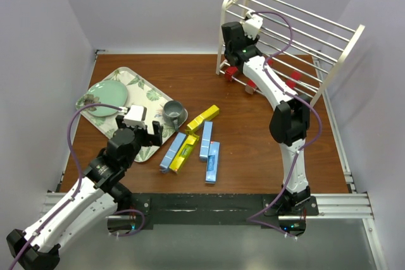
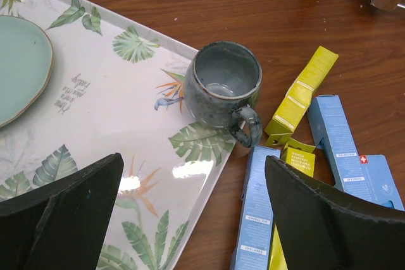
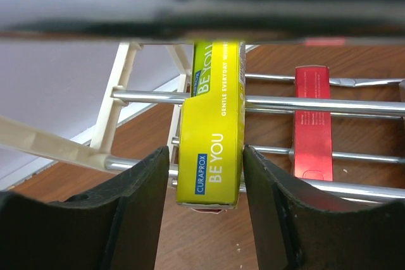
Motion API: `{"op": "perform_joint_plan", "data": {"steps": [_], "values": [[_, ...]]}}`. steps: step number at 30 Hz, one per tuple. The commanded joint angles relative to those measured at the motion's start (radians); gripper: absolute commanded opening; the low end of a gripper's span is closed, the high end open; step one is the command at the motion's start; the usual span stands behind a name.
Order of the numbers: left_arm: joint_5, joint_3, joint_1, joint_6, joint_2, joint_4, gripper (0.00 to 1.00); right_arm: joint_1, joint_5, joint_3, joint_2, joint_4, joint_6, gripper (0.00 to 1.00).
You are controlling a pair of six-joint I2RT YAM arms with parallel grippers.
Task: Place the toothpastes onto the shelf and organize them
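While your right gripper [image 3: 205, 181] brackets a yellow box [image 3: 212, 93] on the shelf [image 1: 350, 45] (grip unclear), red boxes [image 1: 251, 85] sit there; five boxes [image 1: 206, 140] wait on the table [image 1: 253, 150]; left gripper [image 2: 193, 162] gapes empty.

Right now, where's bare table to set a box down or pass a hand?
Free: back strip of wood between tray and shelf; wood between the loose toothpastes and right arm. Crowded: mug to toothpastes in the middle; shelf's bottom tier, red boxes there.
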Motion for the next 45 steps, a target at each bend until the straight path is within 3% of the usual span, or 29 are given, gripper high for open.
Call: {"op": "perform_joint_plan", "data": {"steps": [1,17,21,28,32,36,39,45], "values": [[0.004,0.034,-0.003,0.011,0.000,0.042,1.00,-0.004,-0.005,0.015,0.004,0.043,0.002,0.55],[0.009,0.034,-0.001,0.012,0.000,0.042,1.00,-0.004,-0.051,-0.106,-0.089,0.111,-0.024,0.57],[0.012,0.032,-0.001,0.012,0.002,0.042,1.00,-0.004,-0.088,-0.159,-0.147,0.149,-0.044,0.63],[0.012,0.035,-0.001,0.012,-0.001,0.041,1.00,0.009,-0.365,-0.336,-0.302,0.229,-0.171,0.72],[0.013,0.035,-0.003,0.014,0.002,0.041,1.00,0.034,-0.597,-0.473,-0.402,0.267,-0.388,0.74],[0.015,0.035,-0.001,0.014,-0.001,0.039,1.00,0.045,-0.890,-0.536,-0.465,0.173,-0.580,0.80],[0.015,0.037,-0.003,0.014,0.000,0.039,1.00,0.052,-1.022,-0.565,-0.494,0.064,-0.720,0.82],[0.026,0.037,-0.003,0.017,0.005,0.041,1.00,0.046,-1.234,-0.712,-0.525,0.011,-0.978,0.86]]}}
